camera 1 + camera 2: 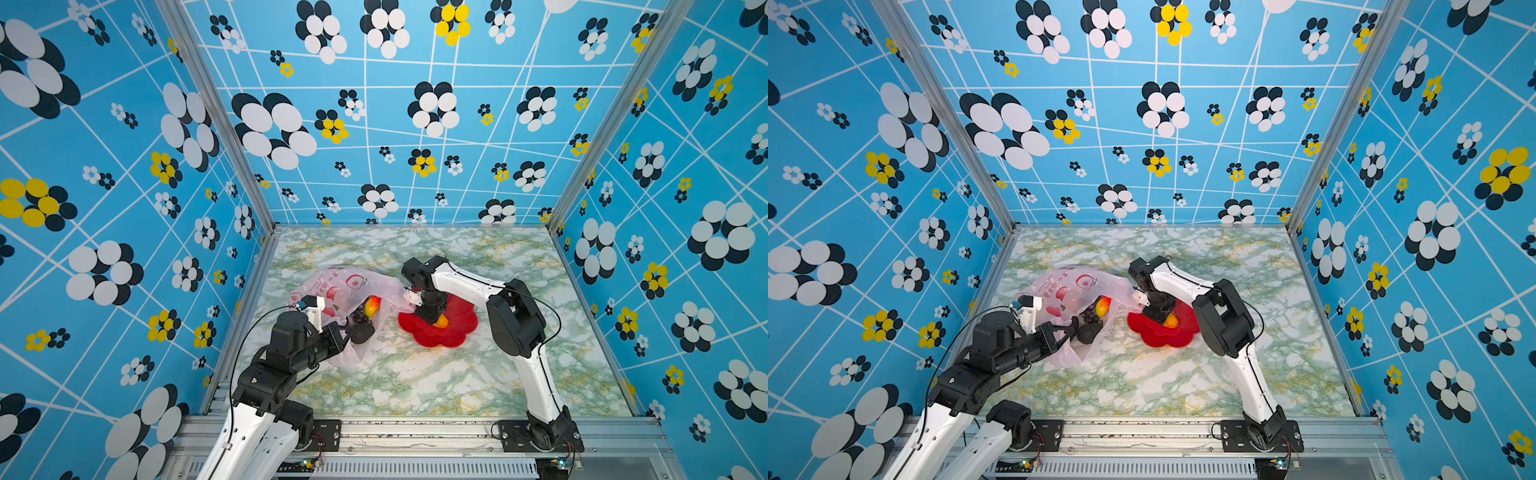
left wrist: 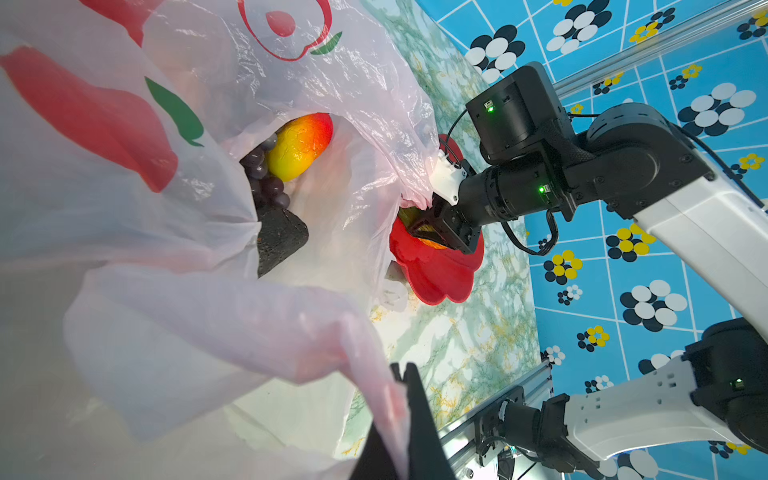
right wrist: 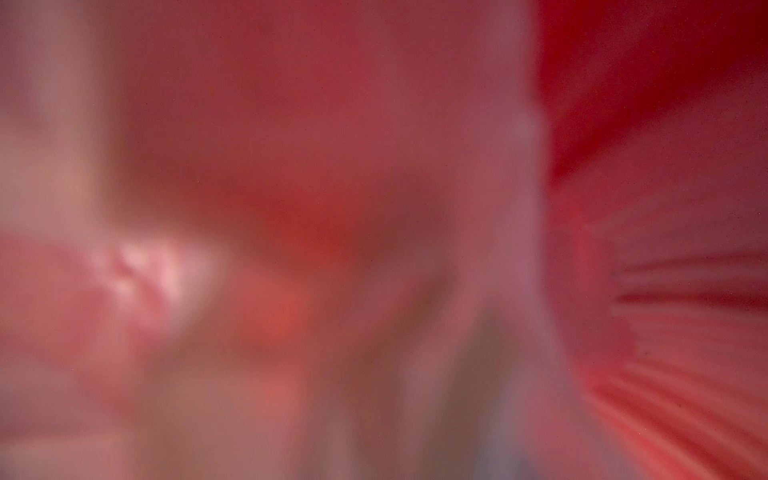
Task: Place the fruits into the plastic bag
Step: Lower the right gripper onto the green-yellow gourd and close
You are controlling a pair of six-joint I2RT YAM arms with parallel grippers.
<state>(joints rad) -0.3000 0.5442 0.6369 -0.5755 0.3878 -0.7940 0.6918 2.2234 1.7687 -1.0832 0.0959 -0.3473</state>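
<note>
The pale pink plastic bag (image 1: 332, 286) (image 1: 1067, 286) (image 2: 166, 208) lies open on the left of the marble table. Inside its mouth sit a red-yellow mango (image 1: 372, 306) (image 2: 299, 145), a dark grape bunch (image 1: 360, 318) (image 2: 266, 183) and a dark avocado (image 1: 362, 333) (image 2: 280, 239). My left gripper (image 1: 348, 329) (image 2: 405, 386) is shut on the bag's near rim and holds it up. My right gripper (image 1: 434, 318) (image 2: 428, 230) reaches down into the red dish, its jaws closed around the green-yellow-orange fruit (image 1: 441, 321) (image 2: 434, 244). The right wrist view is a pink blur.
The red flower-shaped dish (image 1: 457, 332) (image 1: 1167, 338) (image 2: 440, 274) sits just right of the bag, whose far handle drapes against the right wrist. Blue patterned walls enclose the table (image 1: 415, 382) on three sides. An aluminium rail (image 1: 415, 428) runs along the front.
</note>
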